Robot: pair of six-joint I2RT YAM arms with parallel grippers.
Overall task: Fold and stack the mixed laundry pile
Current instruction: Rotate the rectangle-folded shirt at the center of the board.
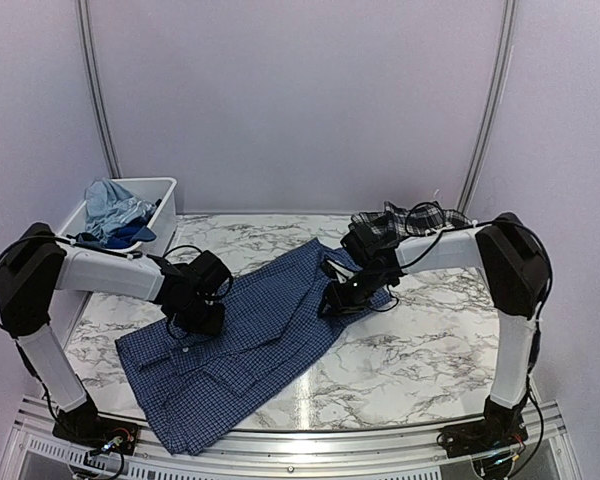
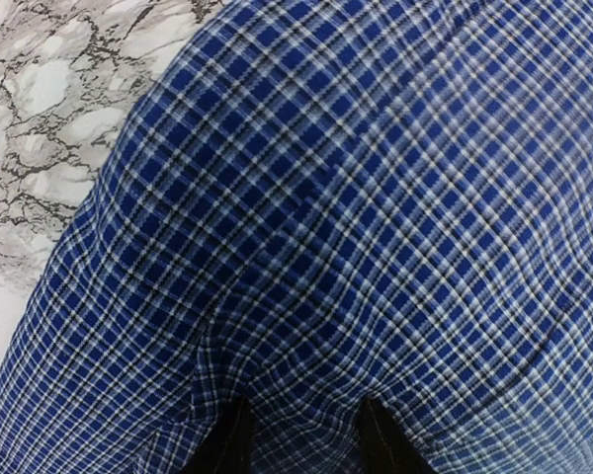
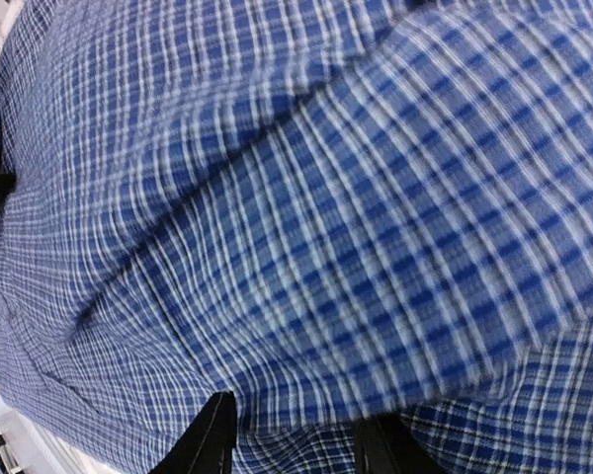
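A navy small-check button shirt (image 1: pixel 250 340) lies spread slantwise across the marble table (image 1: pixel 420 350). My left gripper (image 1: pixel 198 318) presses down on its left middle. In the left wrist view the gripper (image 2: pixel 301 415) stands partly open, its black fingertips (image 2: pixel 232 439) apart with puckered shirt cloth (image 2: pixel 326 227) bunched between them. My right gripper (image 1: pixel 338 300) is down on the shirt's upper right part. In the right wrist view it (image 3: pixel 296 420) is partly open too, a raised fold of the shirt (image 3: pixel 405 217) lying over the gap. A black-and-white plaid piece (image 1: pixel 420 218) lies behind the right arm.
A white bin (image 1: pixel 165 195) stands at the table's back left, with a light blue garment (image 1: pixel 110 205) and a royal blue one (image 1: pixel 130 235) in it. The shirt's lower hem reaches close to the table's near edge (image 1: pixel 300 440). Bare marble shows at the right front.
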